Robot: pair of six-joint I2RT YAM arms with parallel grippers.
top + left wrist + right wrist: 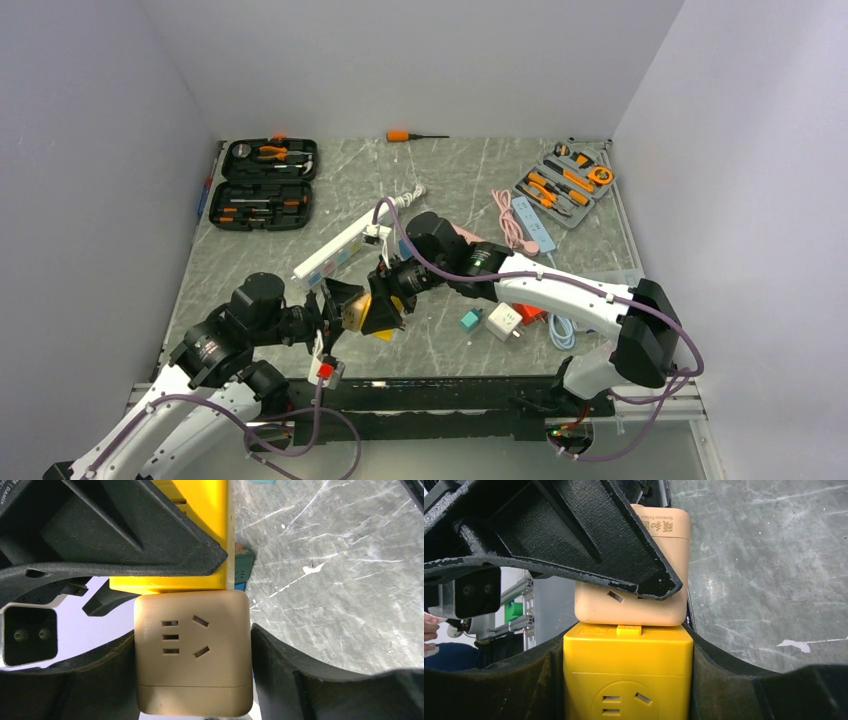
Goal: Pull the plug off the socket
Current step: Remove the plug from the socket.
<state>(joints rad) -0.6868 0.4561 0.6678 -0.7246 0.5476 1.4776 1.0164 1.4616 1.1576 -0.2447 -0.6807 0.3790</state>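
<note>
A: Closest in, left gripper (192,641) fingers (300,680), black and curved, pressed against both flanks of the tan cube (192,652). No gap visible on either side, so clamped, by the look of it.
B: Socket slots facing the wrist camera?
A: Yes, and an adjoining face butted flat against the yellow cube (626,672) just beyond. Held, apparently, clear of the table (340,580), midway between the two arms.
B: And past that?
A: Then the right gripper (626,650), fingers shut on the yellow cube's sides, reaching in from the opposite direction. Hence the arrangement: one body per gripper, wrists opposed along the joint, set to draw straight apart rather than twist.
B: Parted yet?
A: Not yet, judging by the flush seam. Prongs hidden, so no telling plug from socket. Probably best pulled evenly along the axis, to avoid bending pins or slipping off smooth plastic.
B: Farther out?
A: Down on the table beside the right arm, a small white charger (503,322); behind the grippers, a white power strip (335,255) lying diagonally; at the far edge, an open black tool case (268,185) on the left, a grey tool tray (565,185) on the right and an orange-handled screwdriver (410,135) between, all well apart from the work.
</note>
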